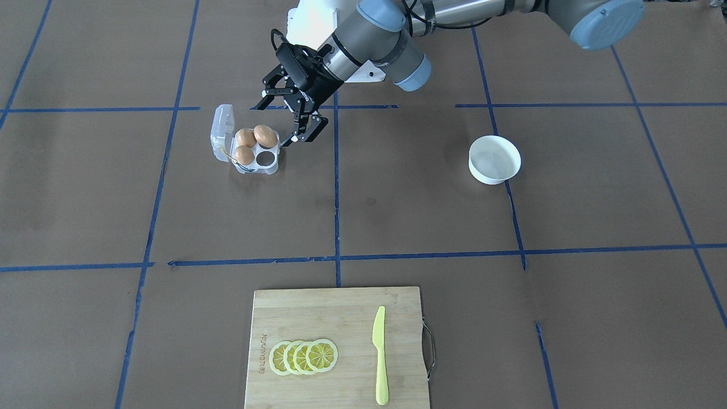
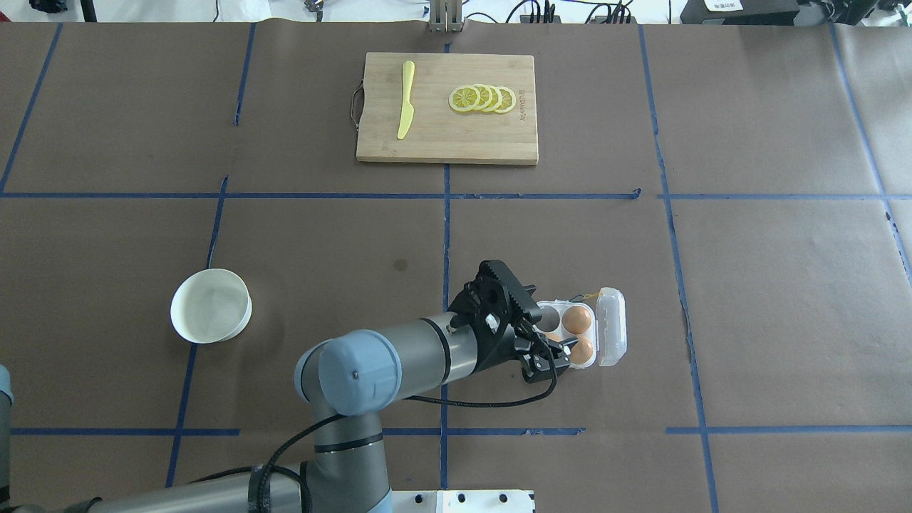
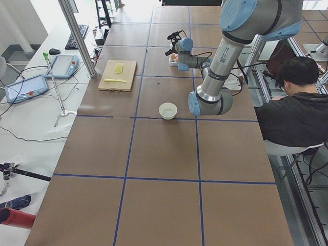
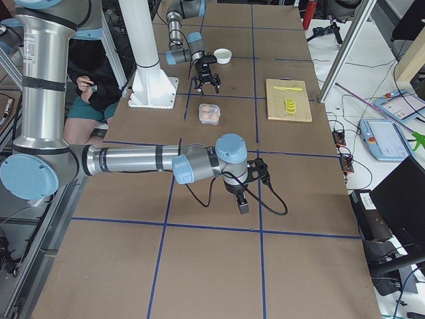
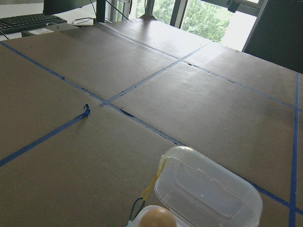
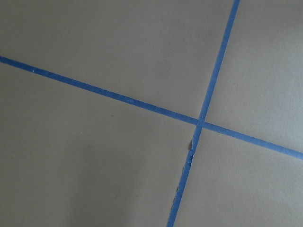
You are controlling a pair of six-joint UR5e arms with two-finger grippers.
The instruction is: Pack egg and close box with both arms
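Three eggs [image 1: 265,136] in the open-lidded box [image 1: 272,165], left claw [image 1: 277,124] wide apart, empty, by its lid-free edge.

A line of stamped lettering [image 1: 262,361] runs along one edge of the wooden cutting board [image 1: 341,318], too small to read. In the exterior left view, dark print runs down the silver tube of the left arm [image 3: 218,66]. It is perhaps a maker's name, but equally illegible.
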